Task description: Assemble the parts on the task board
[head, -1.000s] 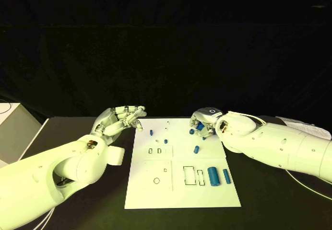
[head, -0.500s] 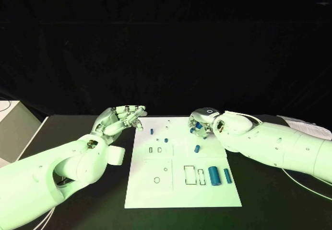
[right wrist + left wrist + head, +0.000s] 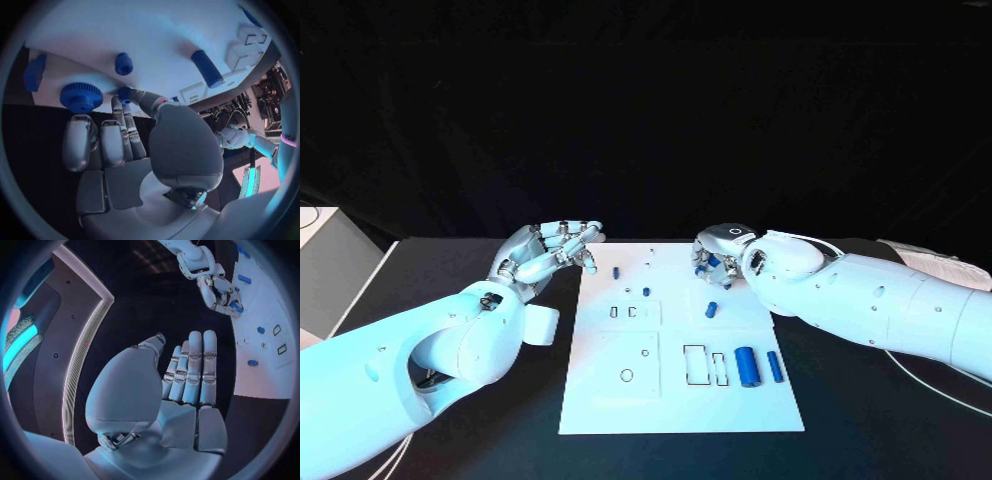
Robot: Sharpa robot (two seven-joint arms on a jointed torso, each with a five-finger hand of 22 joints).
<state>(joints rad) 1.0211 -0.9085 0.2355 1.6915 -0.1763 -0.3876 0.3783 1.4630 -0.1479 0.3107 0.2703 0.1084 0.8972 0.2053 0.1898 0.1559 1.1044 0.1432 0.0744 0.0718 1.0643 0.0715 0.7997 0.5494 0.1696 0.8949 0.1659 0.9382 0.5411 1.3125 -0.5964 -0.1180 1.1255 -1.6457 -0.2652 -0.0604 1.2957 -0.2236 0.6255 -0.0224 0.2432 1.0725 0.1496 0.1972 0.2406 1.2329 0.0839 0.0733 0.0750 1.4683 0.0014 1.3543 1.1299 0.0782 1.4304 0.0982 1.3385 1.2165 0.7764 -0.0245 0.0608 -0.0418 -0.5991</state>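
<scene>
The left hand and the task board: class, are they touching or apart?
Apart. In the left wrist view the left hand has its fingers straight and together over the black table, with dark table showing between the fingertips and the board.

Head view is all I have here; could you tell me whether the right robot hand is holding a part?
Observer: Yes. The right wrist view shows the right robot hand pinching a small part between its thumb and a fingertip.
Operator: Thank you. What lies just beyond its fingertips?
Observer: A gear sits at the board's edge, close to the fingertips.
Operator: And is the left robot hand carrying anything?
Observer: No. The left wrist view shows the left robot hand with straight fingers and a bare palm, over the table beside the board.
</scene>
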